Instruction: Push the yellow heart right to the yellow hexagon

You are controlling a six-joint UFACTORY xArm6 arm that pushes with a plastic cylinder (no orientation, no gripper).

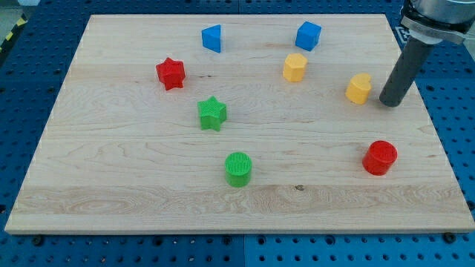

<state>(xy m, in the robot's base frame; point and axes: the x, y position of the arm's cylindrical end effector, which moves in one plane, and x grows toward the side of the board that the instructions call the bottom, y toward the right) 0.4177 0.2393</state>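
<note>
No claw on this rig, just my tip (390, 103) on the pale wooden bench (133, 170), just right of the yellow heart (359, 88). The yellow hexagon (295, 67) sits up-left of it.

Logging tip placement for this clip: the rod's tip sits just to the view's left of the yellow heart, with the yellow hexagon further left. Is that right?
Not quite. In the camera view my tip sits just to the view's right of the yellow heart, not its left; a small gap seems to separate them. The rest holds: the yellow hexagon lies further to the view's left.
</note>
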